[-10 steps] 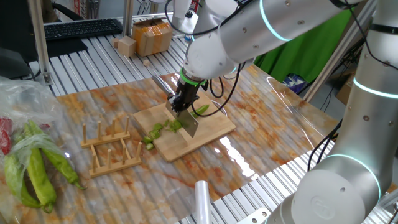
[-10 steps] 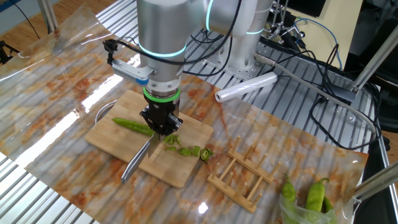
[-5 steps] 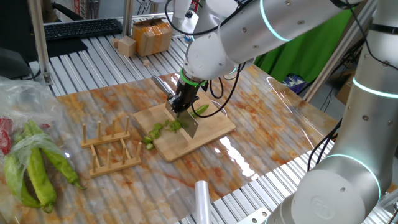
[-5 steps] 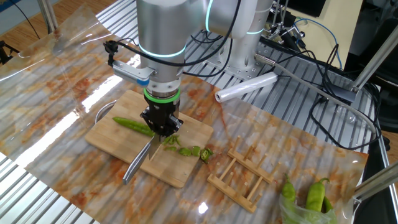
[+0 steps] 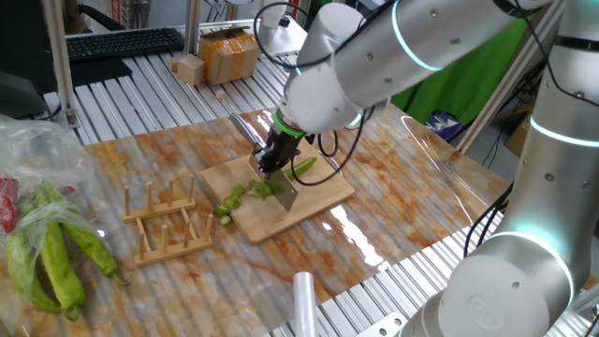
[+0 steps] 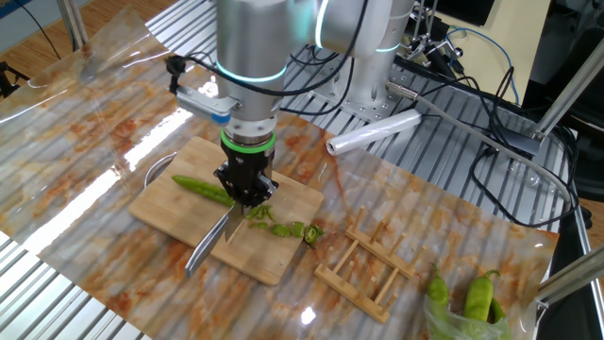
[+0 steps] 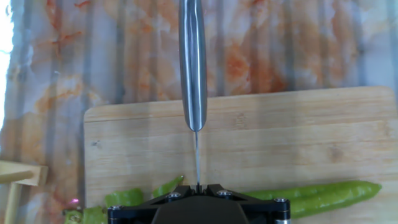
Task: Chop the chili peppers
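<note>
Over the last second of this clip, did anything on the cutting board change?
The arm's upper links leaned over a little; the claw stayed shut on the knife, blade down on the cutting board across the chili. The cut pieces, wooden rack and bagged peppers lie as before.

Two fixed cameras look down on the pincer [image 5: 272, 165] from opposite worktop [image 6: 113, 142] sides, sharing the board [image 6: 274, 260]; the hand camera looks straight down, close.
</note>
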`<state>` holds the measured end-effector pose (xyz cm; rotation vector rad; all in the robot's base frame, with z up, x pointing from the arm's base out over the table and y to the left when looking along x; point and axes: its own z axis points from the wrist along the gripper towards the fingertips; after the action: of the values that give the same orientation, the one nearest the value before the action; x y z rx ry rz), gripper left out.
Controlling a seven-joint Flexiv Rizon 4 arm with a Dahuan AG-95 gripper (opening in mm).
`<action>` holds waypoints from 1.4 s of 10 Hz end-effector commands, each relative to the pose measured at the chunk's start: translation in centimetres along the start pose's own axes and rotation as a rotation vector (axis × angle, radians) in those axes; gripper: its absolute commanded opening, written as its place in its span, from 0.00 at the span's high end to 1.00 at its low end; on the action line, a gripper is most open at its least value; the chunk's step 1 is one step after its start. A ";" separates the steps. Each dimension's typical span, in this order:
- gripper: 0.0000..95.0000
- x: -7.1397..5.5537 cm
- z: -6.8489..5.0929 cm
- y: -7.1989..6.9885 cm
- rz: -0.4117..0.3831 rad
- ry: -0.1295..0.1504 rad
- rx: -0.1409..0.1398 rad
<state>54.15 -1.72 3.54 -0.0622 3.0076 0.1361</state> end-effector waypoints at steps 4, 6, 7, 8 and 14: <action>1.00 1.2 -0.2 0.1 0.008 -0.057 0.020; 1.00 1.1 0.1 0.1 0.007 -0.054 0.026; 1.00 1.0 0.2 0.1 0.006 -0.053 0.025; 1.00 0.8 0.2 0.1 0.006 -0.029 0.022; 1.00 0.2 -0.7 0.5 0.007 -0.020 0.023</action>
<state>53.98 -1.39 4.07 -0.0481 2.9844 0.0881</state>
